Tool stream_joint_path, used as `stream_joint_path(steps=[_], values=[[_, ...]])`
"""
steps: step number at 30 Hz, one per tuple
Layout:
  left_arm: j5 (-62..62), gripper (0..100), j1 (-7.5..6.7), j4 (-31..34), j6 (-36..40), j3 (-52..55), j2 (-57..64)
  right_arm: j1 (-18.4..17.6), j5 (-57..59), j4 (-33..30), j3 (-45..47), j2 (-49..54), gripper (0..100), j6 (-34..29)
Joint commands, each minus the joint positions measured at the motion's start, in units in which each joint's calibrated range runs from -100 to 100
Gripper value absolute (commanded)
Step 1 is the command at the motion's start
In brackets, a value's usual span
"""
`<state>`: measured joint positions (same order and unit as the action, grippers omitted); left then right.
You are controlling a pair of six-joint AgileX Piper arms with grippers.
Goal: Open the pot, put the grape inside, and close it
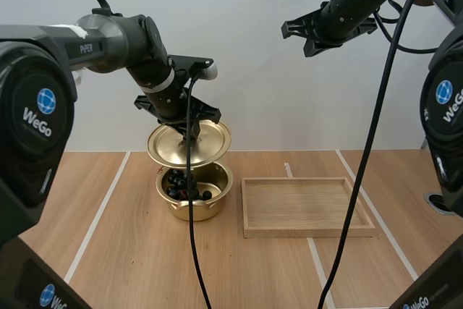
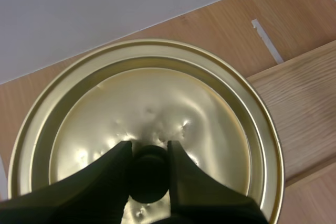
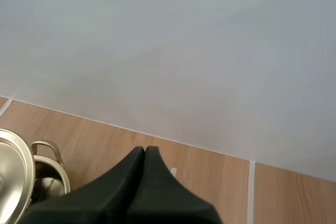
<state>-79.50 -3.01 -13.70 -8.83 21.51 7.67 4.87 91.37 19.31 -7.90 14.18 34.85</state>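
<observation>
A gold pot [image 1: 194, 192] stands on the table with a dark bunch of grapes [image 1: 185, 186] inside it. Just above it hangs the gold lid [image 1: 189, 142], tilted a little, with my left gripper [image 1: 192, 132] shut on its black knob [image 2: 148, 174]. In the left wrist view the fingers [image 2: 181, 174] pinch the knob from both sides over the lid [image 2: 157, 114]. My right gripper [image 1: 293, 30] is raised high at the right, far from the pot; its fingers lie together as one dark wedge [image 3: 145, 153]. The pot's handle [image 3: 46, 150] shows beyond it.
A shallow wooden tray [image 1: 307, 206] lies to the right of the pot, with nothing on it. White tape lines [image 1: 98, 218] cross the wooden tabletop. A plain wall stands behind the table.
</observation>
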Motion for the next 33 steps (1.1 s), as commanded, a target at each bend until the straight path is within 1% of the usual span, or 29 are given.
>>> stream_joint_path(steps=[1,13,20,27,33], values=[[4.53,0,-0.05,-0.59,-0.39,1.46,-1.12,0.19,-0.78,0.53,-0.41,0.99,0,-0.24],[5.74,0,-0.05,-0.81,-0.77,1.83,-4.99,0.19,-0.6,0.53,-0.41,0.99,0,0.19],[8.53,0,-0.05,-0.81,-0.89,2.18,-7.77,0.19,-0.6,0.53,-0.41,0.99,0,0.51],[13.93,0,-0.05,-0.81,-1.18,6.42,-8.53,0.19,-0.6,0.53,-0.41,0.99,0,0.93],[14.12,0,-0.05,-2.32,-2.32,7.52,-8.53,0.19,-0.94,1.11,-0.41,0.99,0,0.91]])
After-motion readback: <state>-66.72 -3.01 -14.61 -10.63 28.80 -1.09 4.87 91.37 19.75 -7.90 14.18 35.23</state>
